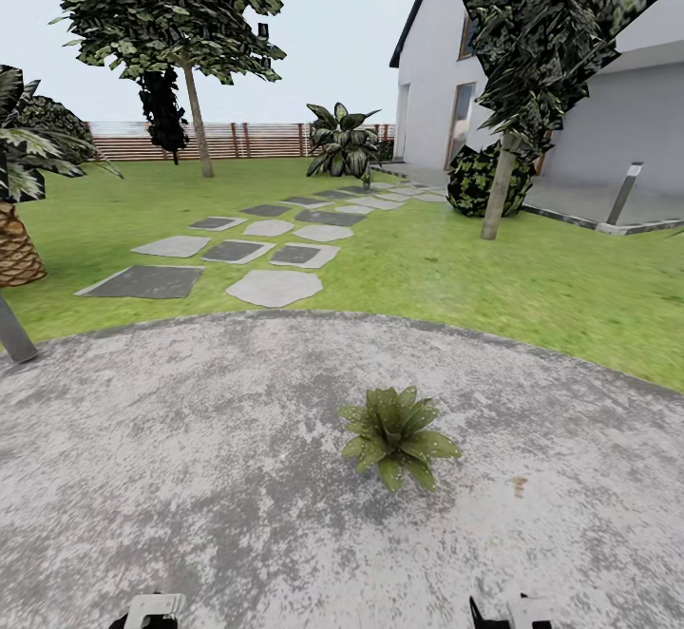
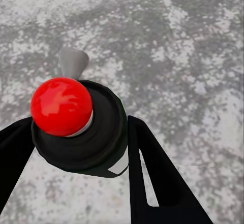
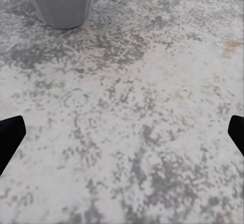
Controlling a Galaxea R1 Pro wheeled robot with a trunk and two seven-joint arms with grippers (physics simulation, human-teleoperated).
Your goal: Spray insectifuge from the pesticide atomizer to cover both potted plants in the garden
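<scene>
Potted plant (image 1: 397, 434) on paved circle (image 1: 190, 477); lawn (image 1: 532, 277) behind; house (image 1: 570, 68) far right.

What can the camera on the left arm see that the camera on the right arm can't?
The left wrist view alone shows the pesticide atomizer, a dark bottle with a red ball on top, held between the left gripper's black fingers. The right wrist view alone shows a grey pot with a green leaf tip beside it, and the right gripper wide open and holding nothing. Both show the same speckled grey paving.
</scene>
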